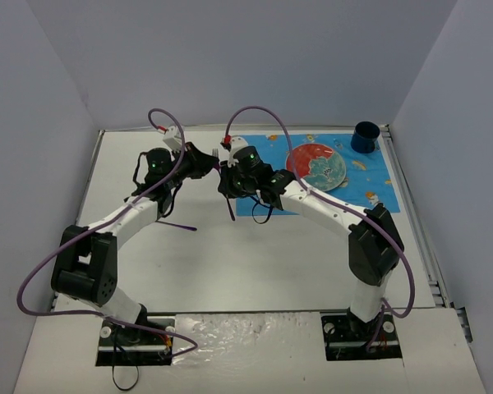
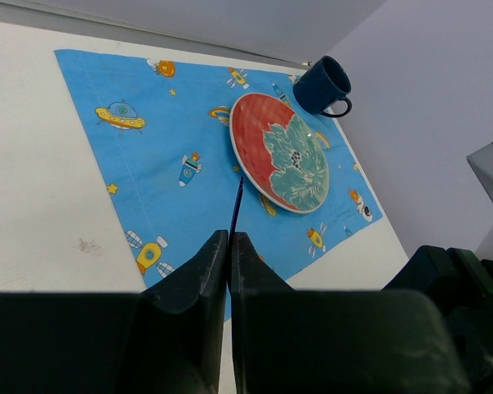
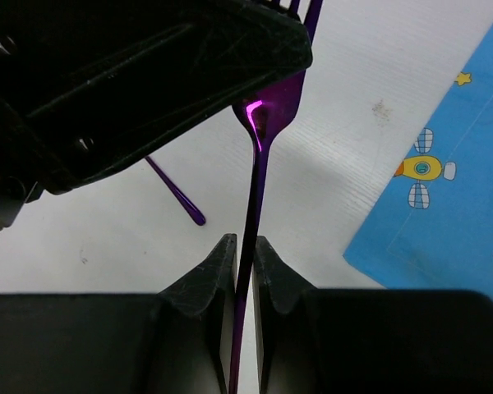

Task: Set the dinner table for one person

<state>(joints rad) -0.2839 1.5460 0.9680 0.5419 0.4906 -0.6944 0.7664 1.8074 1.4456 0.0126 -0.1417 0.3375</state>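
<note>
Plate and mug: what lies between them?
Only a bare strip of the blue mat lies between the plate and the mug; the left wrist view shows it best.

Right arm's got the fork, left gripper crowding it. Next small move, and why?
Probably open the left gripper and back it away first: its body overlaps the head of the fork that the right gripper clamps by the handle. Once clear, the fork can go beside the plate.

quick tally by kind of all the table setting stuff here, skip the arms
mat: 1
plate: 1
mug: 1
fork: 1
purple utensil, kind unclear, only its handle shows: 1
total: 5
</note>
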